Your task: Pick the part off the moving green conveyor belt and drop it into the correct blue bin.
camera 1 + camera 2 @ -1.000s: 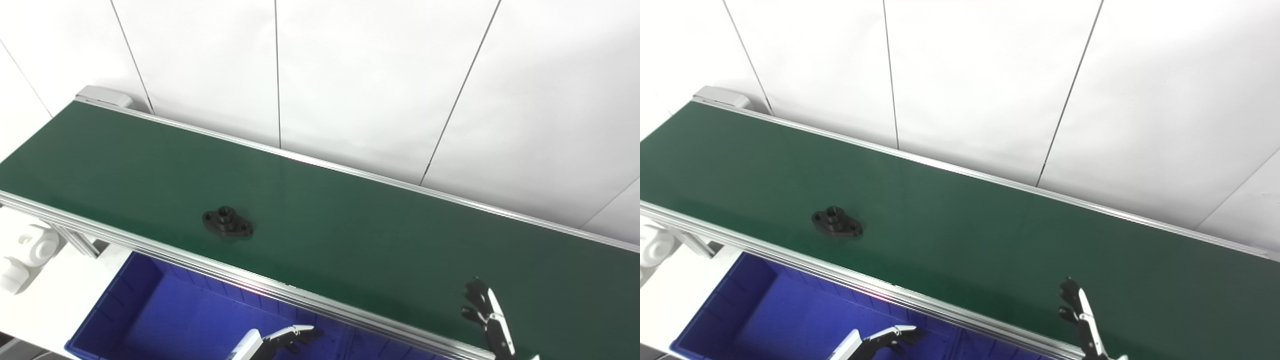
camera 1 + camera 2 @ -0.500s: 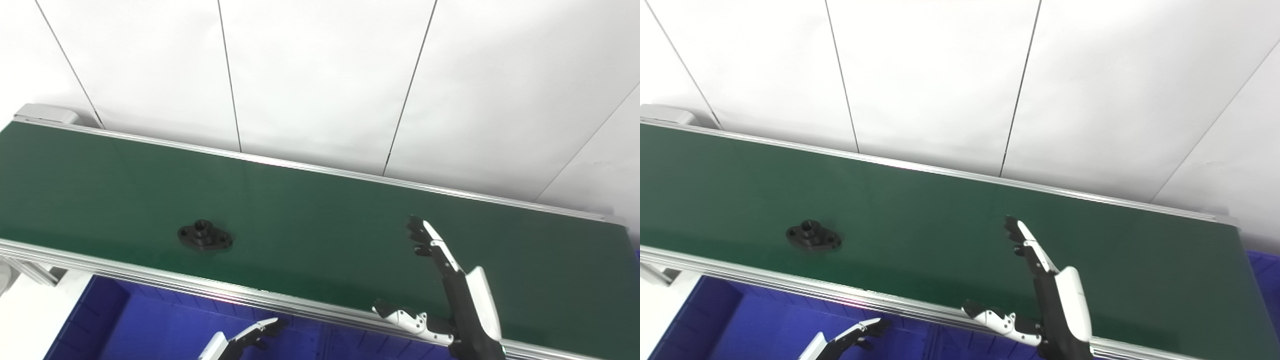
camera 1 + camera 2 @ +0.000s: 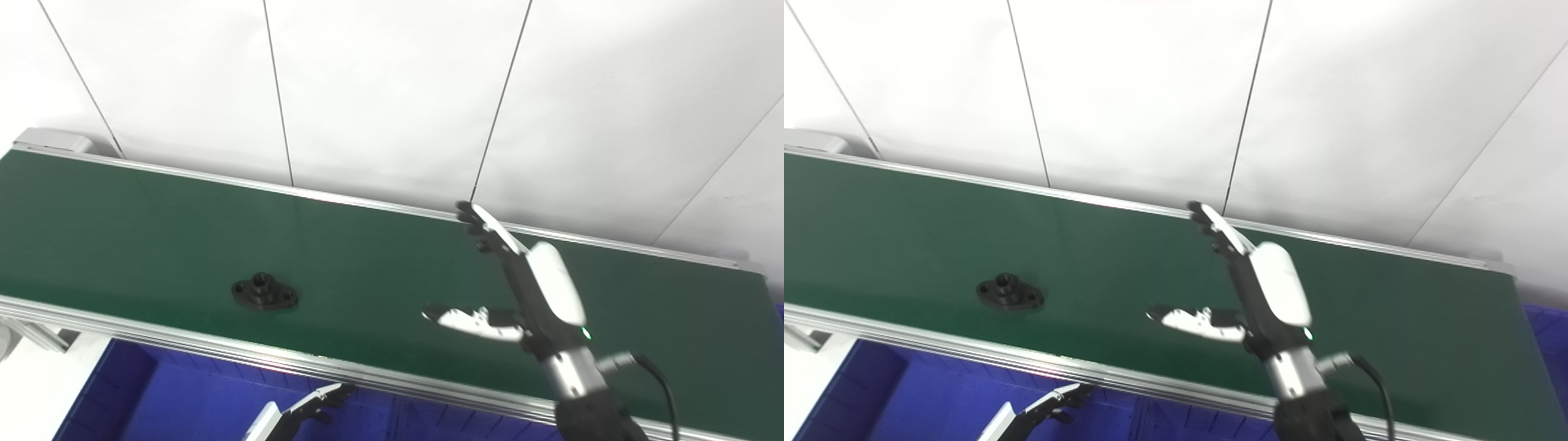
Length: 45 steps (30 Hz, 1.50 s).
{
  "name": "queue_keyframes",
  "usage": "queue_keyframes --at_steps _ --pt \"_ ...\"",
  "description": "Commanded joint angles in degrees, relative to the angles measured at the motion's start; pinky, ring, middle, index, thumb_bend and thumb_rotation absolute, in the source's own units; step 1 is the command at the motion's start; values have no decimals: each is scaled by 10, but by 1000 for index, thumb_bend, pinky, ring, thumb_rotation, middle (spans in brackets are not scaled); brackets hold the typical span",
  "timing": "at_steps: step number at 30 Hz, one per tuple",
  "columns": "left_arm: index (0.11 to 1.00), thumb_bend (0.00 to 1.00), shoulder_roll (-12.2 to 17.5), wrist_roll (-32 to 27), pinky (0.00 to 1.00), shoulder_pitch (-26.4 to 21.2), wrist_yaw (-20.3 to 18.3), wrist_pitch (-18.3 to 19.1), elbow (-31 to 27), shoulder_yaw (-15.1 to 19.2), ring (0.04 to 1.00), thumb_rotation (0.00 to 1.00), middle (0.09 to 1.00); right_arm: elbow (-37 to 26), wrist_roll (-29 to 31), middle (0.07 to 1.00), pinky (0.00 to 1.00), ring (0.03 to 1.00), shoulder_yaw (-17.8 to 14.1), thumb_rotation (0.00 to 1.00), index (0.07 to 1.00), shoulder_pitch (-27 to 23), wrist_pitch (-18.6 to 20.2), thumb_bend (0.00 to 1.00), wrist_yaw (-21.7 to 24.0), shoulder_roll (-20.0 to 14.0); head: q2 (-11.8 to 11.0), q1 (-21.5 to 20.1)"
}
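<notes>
A: Waiting over the belt, the right hand (image 3: 520, 288) is spread wide, its fingers (image 3: 484, 223) stretched toward the far rail and the thumb jutting left, with nothing in it. Should it go for the part now?

B: I'd say not straight away. The black flanged part (image 3: 264, 294) lies flat on the green conveyor belt (image 3: 153, 239), well to the left of that hand and close to the near rail. Best to bring the hand lower and nearer the near edge, so the part rides in between thumb and fingers.

A: And where to close on it?

B: Probably across the raised hub; the flat lobes offer little to pinch. Close late, not early.

A: The left hand (image 3: 309, 407)?

B: Low, over the blue bin (image 3: 153, 398) below the near rail, fingers loosely parted and holding nothing.
</notes>
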Motion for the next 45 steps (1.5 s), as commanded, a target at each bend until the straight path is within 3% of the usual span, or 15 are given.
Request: queue_keyframes --at_steps 1,9,13,25,45 --pt "837 927 -1 7 681 -2 7 -18 -8 2 796 565 839 4 -4 848 699 793 8 516 917 -35 8 843 2 14 1 3" --pt "835 943 -4 4 697 -2 -1 -18 -5 9 806 577 843 81 -29 835 721 796 40 521 911 -112 40 867 12 52 2 2" --pt "835 932 -5 6 694 -6 3 -18 -1 6 803 568 842 147 -51 862 740 817 68 508 905 -136 22 842 -13 64 1 0" --pt "843 931 -12 9 708 -6 0 -18 1 9 814 578 850 270 -108 858 739 813 134 477 896 -205 32 857 -32 100 3 9" --pt "839 917 -26 20 701 -6 4 -18 2 9 798 553 839 354 -132 850 745 804 195 441 889 -227 36 860 -31 116 11 45"
